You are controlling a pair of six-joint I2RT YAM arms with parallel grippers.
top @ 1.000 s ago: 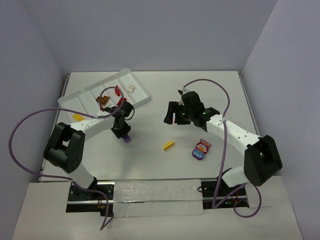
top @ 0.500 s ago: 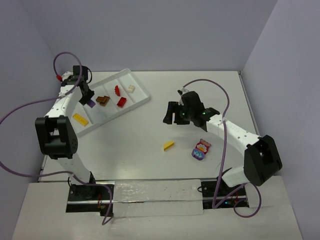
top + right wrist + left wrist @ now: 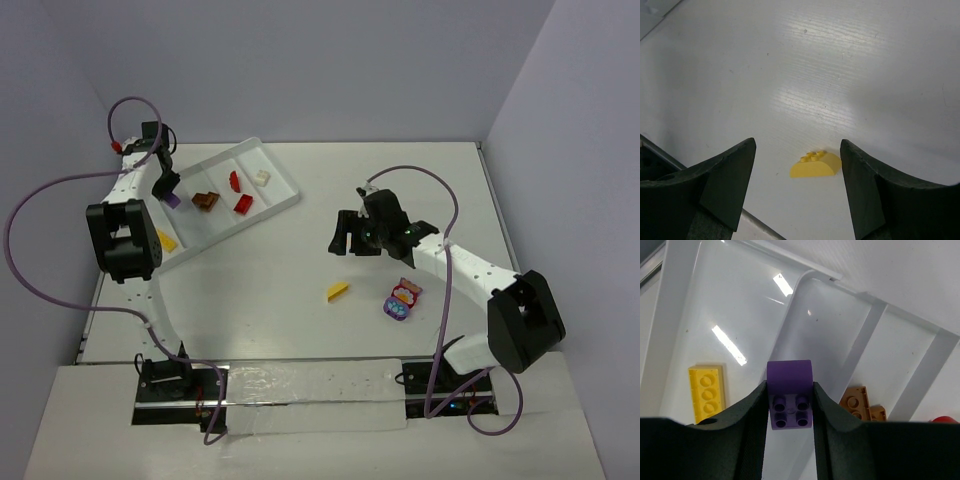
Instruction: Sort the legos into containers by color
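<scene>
My left gripper (image 3: 170, 192) (image 3: 789, 391) is shut on a purple brick (image 3: 174, 200) (image 3: 789, 396), held above a compartment at the left end of the white tray (image 3: 283, 176) (image 3: 680, 315). In the tray lie a yellow flat brick (image 3: 165, 240) (image 3: 706, 392), two brown bricks (image 3: 205, 201) (image 3: 862, 402), two red bricks (image 3: 235, 181) (image 3: 243, 204) and a white brick (image 3: 262, 177). My right gripper (image 3: 347, 235) (image 3: 797, 145) hangs open above a yellow curved brick (image 3: 338, 291) (image 3: 816, 165), which lies on the table between the fingers' line of sight, untouched.
A purple and pink cluster of bricks (image 3: 401, 299) sits on the table right of the yellow curved brick. Walls close in the table on the left, back and right. Purple cables trail from both arms.
My left arm has swung from mid-table up and left to the tray's left end, carrying the purple brick. My right gripper has edged slightly nearer the yellow curved brick.
</scene>
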